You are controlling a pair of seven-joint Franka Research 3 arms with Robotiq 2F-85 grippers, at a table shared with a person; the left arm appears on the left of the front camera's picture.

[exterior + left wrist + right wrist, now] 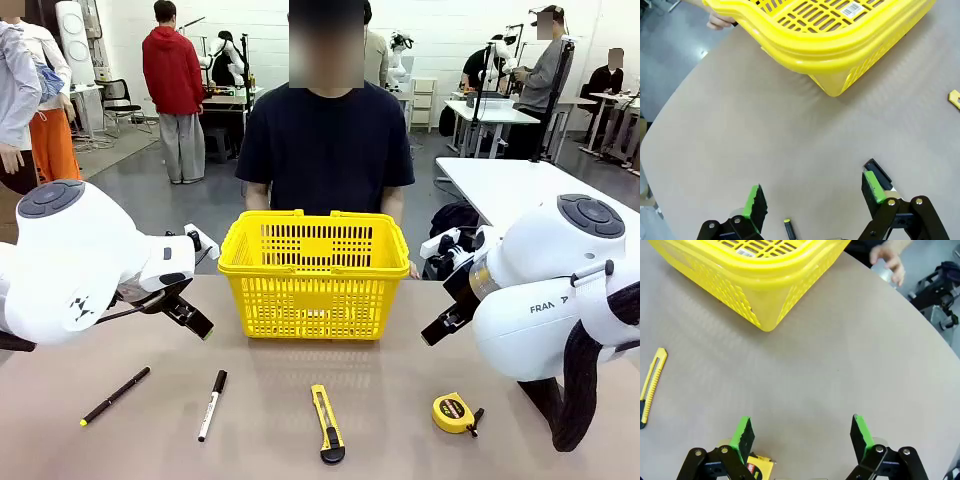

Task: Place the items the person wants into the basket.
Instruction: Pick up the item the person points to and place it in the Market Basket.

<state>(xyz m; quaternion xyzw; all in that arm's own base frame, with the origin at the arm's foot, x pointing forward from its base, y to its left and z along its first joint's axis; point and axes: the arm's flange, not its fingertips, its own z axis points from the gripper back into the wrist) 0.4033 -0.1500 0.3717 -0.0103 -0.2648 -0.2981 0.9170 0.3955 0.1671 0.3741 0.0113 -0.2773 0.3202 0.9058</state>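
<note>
Pointing lengthwise at the basket (300,272) — utility knife (327,425), black end nearside — left hand (813,187), right hand (801,422) both spread wide, empty

Front view across table (400,385); wrist views downward, basket (315,300) common to all.

A yellow basket (313,300) was set mid-counter (400,370), before a person (325,150) in a navy t-shirt. Nearer, a black pen (115,395), white marker (212,404), utility knife (326,423) and tape measure (455,412) were laid in a row. The left gripper (195,320) and right gripper (438,330) were held either side of the basket.
</note>
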